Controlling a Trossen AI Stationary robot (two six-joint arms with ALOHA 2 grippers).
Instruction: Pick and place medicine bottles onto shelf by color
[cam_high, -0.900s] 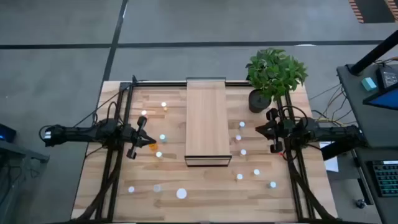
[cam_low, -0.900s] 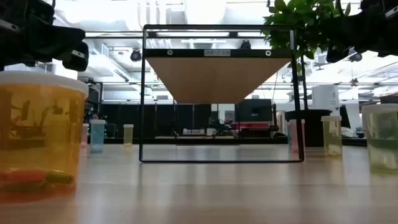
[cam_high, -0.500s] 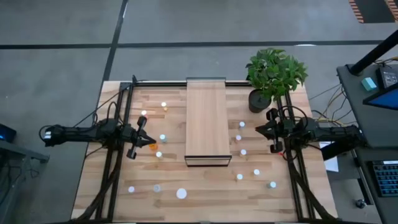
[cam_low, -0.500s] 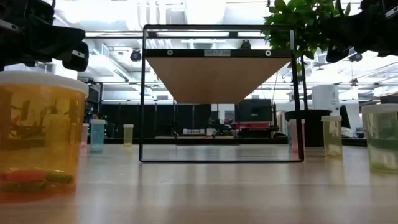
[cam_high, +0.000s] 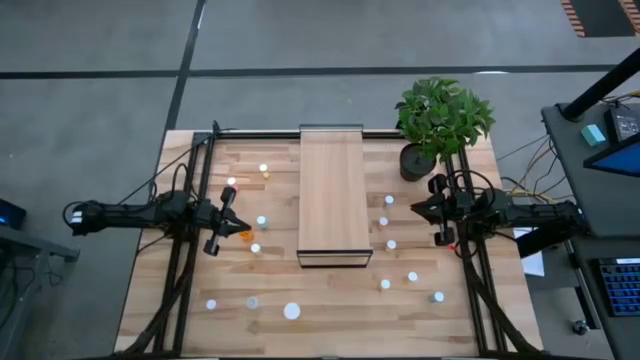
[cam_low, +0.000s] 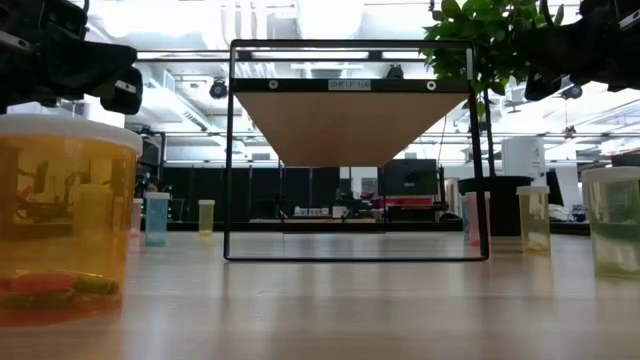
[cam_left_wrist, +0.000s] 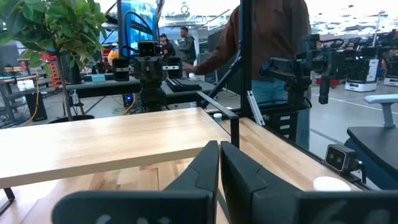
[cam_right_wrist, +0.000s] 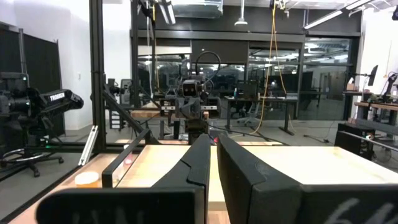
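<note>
Nothing changed lately: no sorting begun. Left end effector (cam_high: 226, 222) and right end effector (cam_high: 437, 211) both closed, empty, flanking the bare shelf (cam_high: 332, 190). Bottles (cam_high: 260, 221) scattered across worktop (cam_high: 340, 310) either side.

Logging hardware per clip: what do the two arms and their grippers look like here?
Both arms are dark, slim and jointed, with black cables trailing off the table edges. The left gripper and right gripper each have two black, flat, tapering fingers. A small red spot shows by the right gripper. No markings are legible.
</note>
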